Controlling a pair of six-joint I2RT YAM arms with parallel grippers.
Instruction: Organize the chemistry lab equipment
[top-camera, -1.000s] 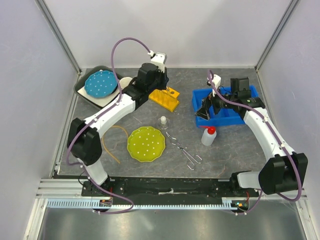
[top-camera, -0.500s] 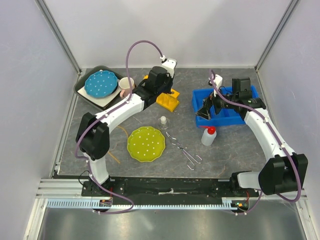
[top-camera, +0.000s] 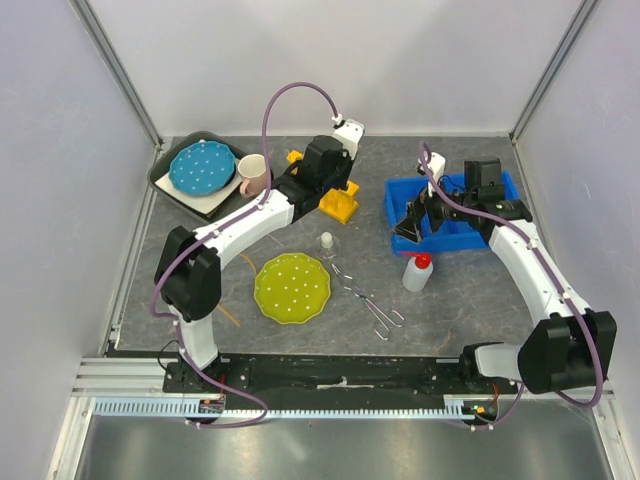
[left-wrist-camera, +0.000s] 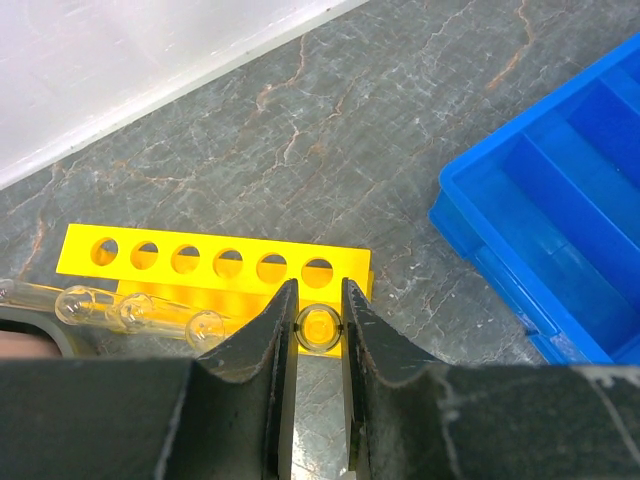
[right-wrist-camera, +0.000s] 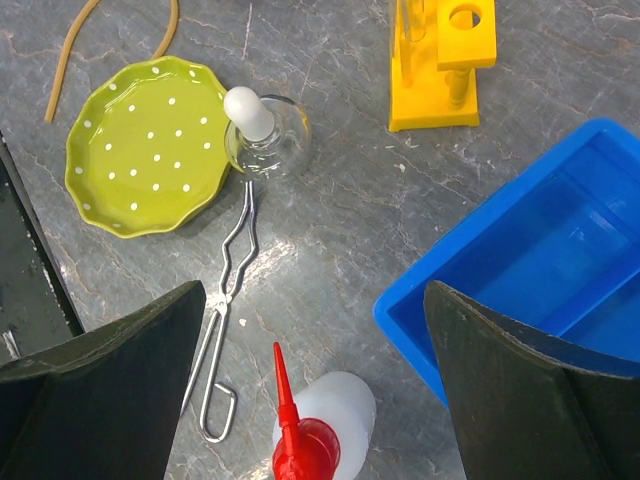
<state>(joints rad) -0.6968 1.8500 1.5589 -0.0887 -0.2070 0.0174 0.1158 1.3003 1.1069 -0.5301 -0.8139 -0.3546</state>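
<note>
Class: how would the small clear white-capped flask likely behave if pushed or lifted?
The small clear round white-capped flask looks like glass: probably fragile and slippery. Its rounded body may roll if tipped. Being small, likely light.

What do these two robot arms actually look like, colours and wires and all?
The left arm and right arm have white links joined by chunky black joints. A thin purple cable loops along each. Their fingers are black tapering wedges.

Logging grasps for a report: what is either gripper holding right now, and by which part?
The left gripper pinches a thin clear tube upright, just below its open mouth. The right gripper stands open, holding nothing.
</note>
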